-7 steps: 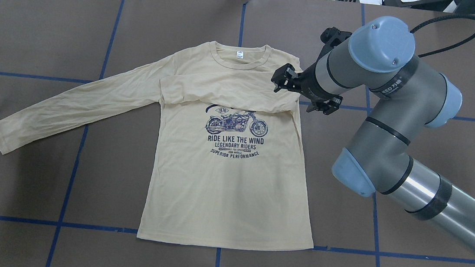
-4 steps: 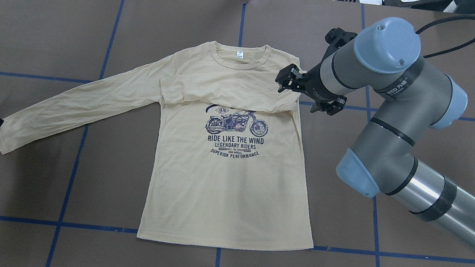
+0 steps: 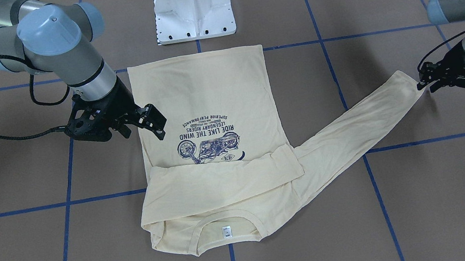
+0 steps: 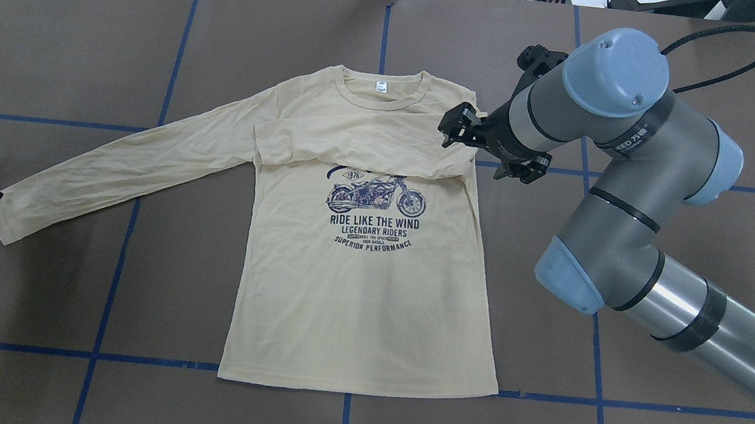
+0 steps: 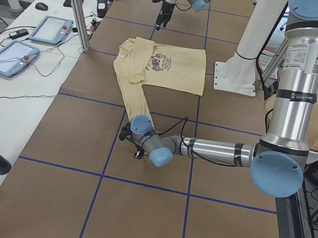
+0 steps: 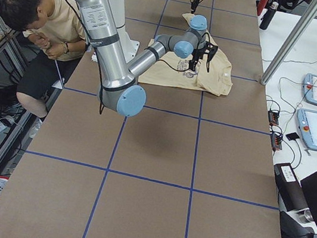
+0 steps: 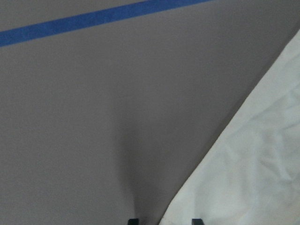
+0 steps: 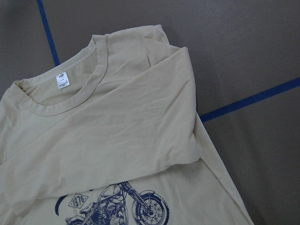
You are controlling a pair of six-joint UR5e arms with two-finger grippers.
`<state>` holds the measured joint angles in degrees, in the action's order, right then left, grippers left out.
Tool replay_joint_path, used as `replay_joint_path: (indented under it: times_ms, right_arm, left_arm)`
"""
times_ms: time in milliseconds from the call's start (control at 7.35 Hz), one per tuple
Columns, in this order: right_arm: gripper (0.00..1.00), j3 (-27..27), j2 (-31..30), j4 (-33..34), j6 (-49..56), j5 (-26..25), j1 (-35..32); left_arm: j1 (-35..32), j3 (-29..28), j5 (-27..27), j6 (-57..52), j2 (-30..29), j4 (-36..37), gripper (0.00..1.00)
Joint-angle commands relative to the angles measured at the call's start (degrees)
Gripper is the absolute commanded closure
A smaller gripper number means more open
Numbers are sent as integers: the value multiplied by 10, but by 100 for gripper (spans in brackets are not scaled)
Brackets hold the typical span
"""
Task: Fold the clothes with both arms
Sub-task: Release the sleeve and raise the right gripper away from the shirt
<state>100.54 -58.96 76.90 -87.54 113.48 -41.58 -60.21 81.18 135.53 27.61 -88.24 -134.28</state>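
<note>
Two grippers flank the T-shirt (image 4: 356, 293), flat on the table (image 4: 89, 39), one sleeve folded across its chest. Seen from overhead, the left gripper (image 7: 165, 220) at 9 o'clock straddles the outstretched cuff (image 4: 3, 214), jaws narrowly apart. The right gripper (image 4: 456, 124) at 2 o'clock is empty, jaws wide.

The folded sleeve (image 4: 356, 146), laid across the chest of the T-shirt (image 4: 356, 293), covers the top of the navy print (image 4: 376, 201), leaving the motorcycle and the lettering in view. The left gripper (image 3: 424, 83) is cut off by the overhead view's left edge, and its wrist camera catches just two dark fingertips (image 7: 133, 221) at the bottom edge, so whether they touch the cuff (image 7: 253, 178) cannot be told. In each side view the far gripper is too small to read.
</note>
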Motion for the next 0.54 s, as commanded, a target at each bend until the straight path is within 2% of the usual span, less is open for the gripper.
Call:
replay_joint_path:
  times_ms: [0,408]
  right_arm:
    - [2,-1,2,0,0,-1,2]
    - [2,-1,2,0,0,0,1]
  left_arm:
    - [0,-1,1,0,0,0,52]
    - [0,-1,3,0,0,0,55]
